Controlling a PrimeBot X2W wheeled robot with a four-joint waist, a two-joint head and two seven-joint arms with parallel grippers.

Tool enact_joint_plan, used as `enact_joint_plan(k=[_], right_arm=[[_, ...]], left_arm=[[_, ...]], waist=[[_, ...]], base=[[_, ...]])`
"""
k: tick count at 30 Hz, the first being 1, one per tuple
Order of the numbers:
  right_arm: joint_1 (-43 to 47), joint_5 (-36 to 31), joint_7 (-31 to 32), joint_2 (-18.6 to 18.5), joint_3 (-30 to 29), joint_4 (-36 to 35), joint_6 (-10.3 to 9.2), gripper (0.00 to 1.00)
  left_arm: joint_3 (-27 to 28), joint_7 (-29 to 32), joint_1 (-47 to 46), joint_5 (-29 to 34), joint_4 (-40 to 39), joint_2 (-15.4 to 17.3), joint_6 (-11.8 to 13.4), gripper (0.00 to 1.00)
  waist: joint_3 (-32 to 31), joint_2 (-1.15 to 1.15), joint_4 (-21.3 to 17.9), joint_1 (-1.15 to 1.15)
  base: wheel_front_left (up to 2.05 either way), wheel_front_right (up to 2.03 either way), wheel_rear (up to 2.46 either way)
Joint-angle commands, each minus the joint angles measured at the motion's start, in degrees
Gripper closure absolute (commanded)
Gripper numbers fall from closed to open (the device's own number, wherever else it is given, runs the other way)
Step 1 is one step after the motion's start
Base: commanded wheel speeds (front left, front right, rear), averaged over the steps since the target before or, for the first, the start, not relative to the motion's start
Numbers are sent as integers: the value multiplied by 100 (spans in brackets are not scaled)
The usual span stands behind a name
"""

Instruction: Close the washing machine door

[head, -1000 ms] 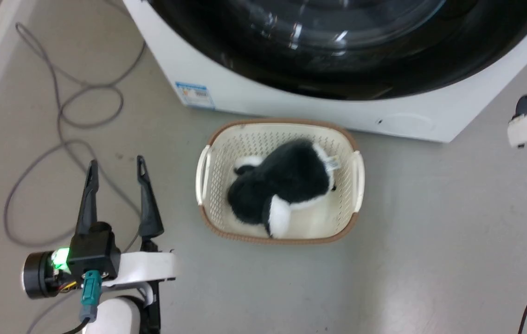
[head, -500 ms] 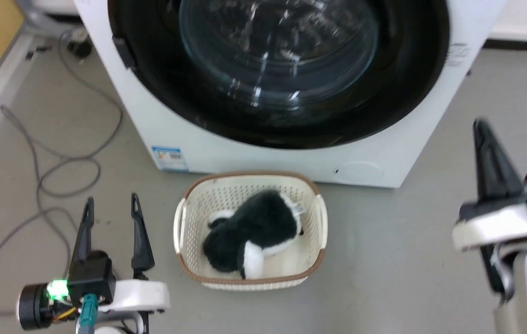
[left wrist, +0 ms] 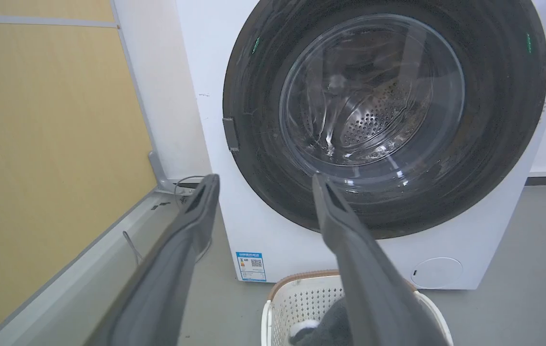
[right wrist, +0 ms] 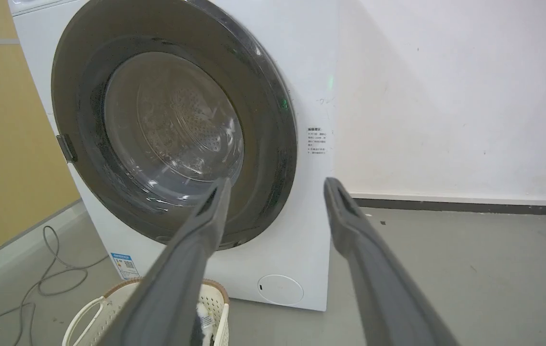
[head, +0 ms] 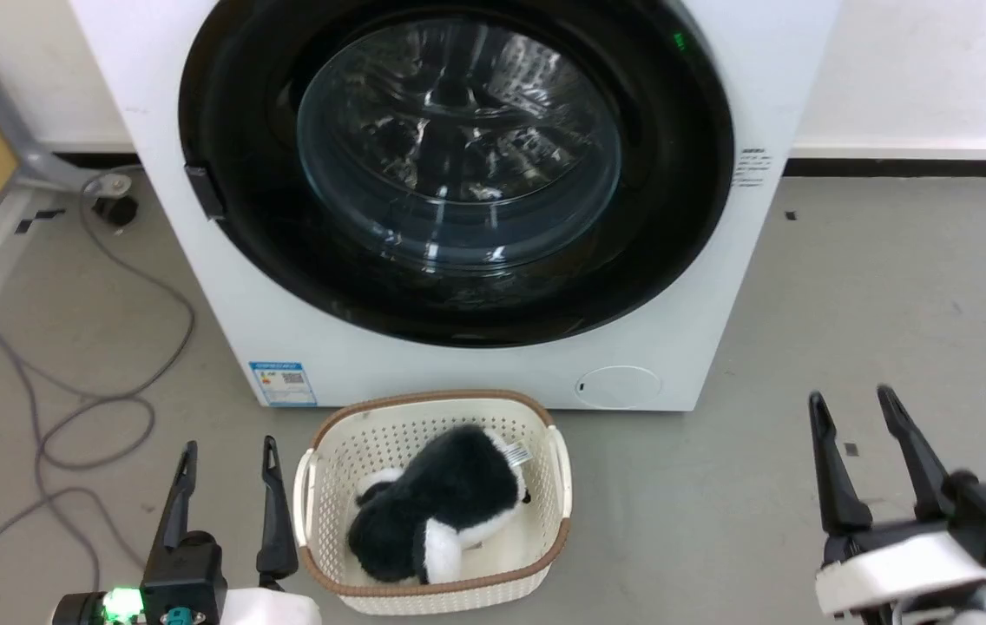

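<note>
The left tool [head: 229, 444] and right tool [head: 851, 397] are held low, fingers spread, empty.
The blue sticker [head: 283, 383] on the washing machine [head: 745, 260] cannot be read.

Laundry corner: washing machine [head: 684, 334], perforated basket [head: 423, 430], grey floor [head: 849, 304]

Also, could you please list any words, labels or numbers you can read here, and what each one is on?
Nothing here is legible.
Blue-and-white sticker, low on the washing machine front: too small to read.
Dark printed lines right of the washing machine door: too small.
White tag on the plush toy: blurred.
</note>
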Motion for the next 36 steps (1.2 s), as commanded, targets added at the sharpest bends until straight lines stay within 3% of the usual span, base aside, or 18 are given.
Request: enact_joint_plan(k=[1, 9, 10, 36], right_arm=[[206, 123, -2, 25, 11, -85, -5, 0], [571, 252, -2, 26, 13, -249, -5, 0], [520, 232, 1, 0, 13, -214, 0, 100], [511, 86, 278, 4, 91, -325, -1, 100]], left_arm=[[-5, -25, 89, -20, -23, -11, -50, 0], [2, -25, 150, -45, -25, -52, -162, 0], [3, 0, 74, -35, -19, -44, -152, 100], [65, 281, 0, 0, -31, -95, -332, 100]], waist=[[-65, 0, -74, 1], [-125, 0, -142, 1], [-127, 0, -143, 1], [-121, 0, -109, 1]], base=[[0, 0, 0], [0, 0, 0], [0, 0, 0], [0, 0, 0]])
